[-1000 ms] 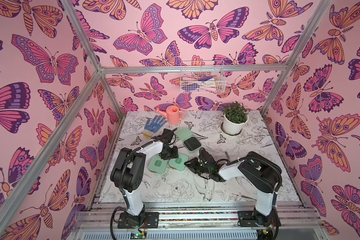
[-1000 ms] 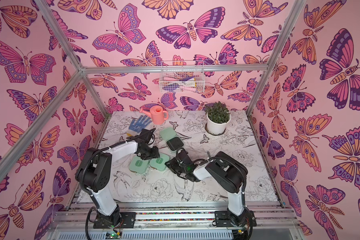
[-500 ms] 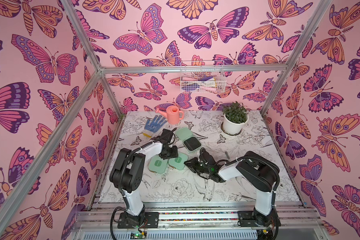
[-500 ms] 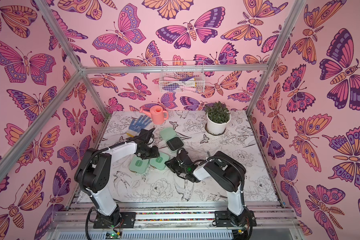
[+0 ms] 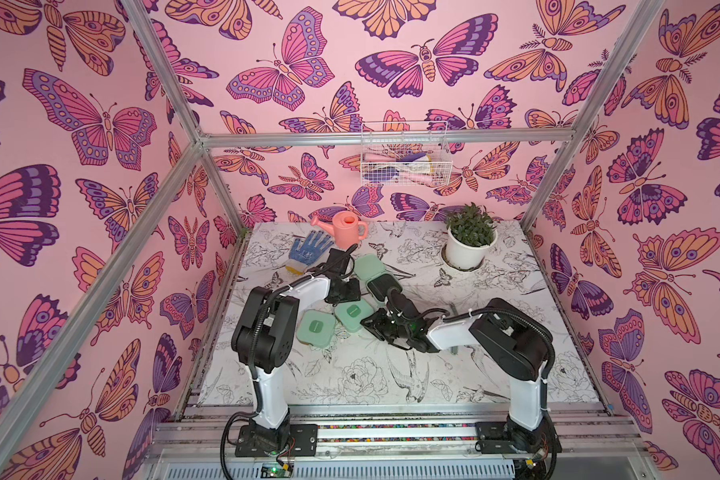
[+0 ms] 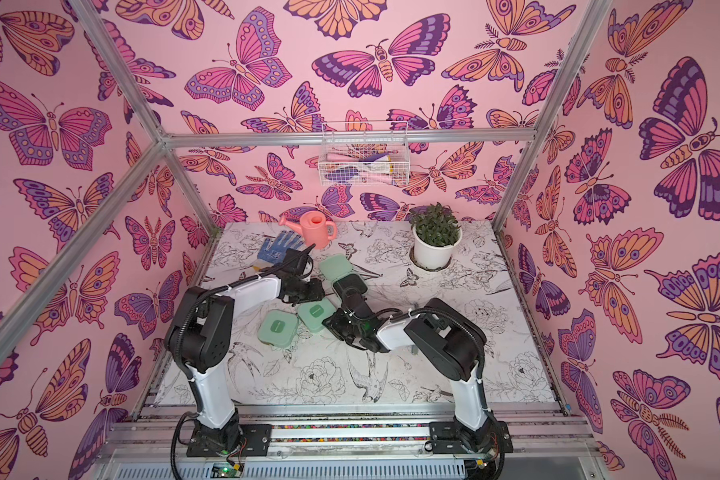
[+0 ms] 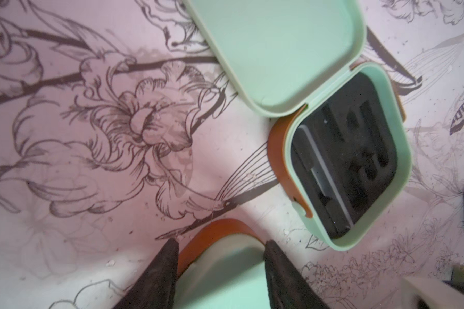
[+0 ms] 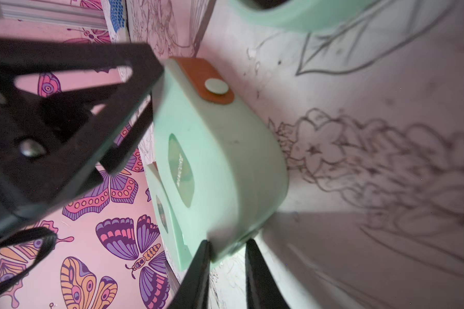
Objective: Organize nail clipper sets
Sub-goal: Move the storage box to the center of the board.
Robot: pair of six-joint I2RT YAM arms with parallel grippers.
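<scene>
Top views both show the closed case (image 5: 352, 311) caught between the two sets of jaws. Left wrist: left jaws clamp its strap corner, with the open case (image 7: 279, 53) just beyond them. Right wrist: right jaws pinch its opposite edge. Looks like the opening step; next, free that strap and lift the lid.

You see the open case (image 7: 279, 53) as smooth, matt mint plastic. Its tray (image 7: 359, 93) is a dull black, foam-like insert, and the grey tool (image 7: 323, 176) in it has a faint metallic sheen. The strap (image 8: 196, 75) on the closed case (image 8: 233, 166) looks like matt tan leather or an imitation. The fingers (image 7: 164, 275) of the left gripper (image 7: 221, 243) are black and coarse-grained. In both top views, above the frame's centre, the glove (image 5: 308, 249) is knitted cloth, the watering can (image 5: 347, 232) smooth plastic, and the wire basket (image 5: 404, 180) white-coated metal.
</scene>
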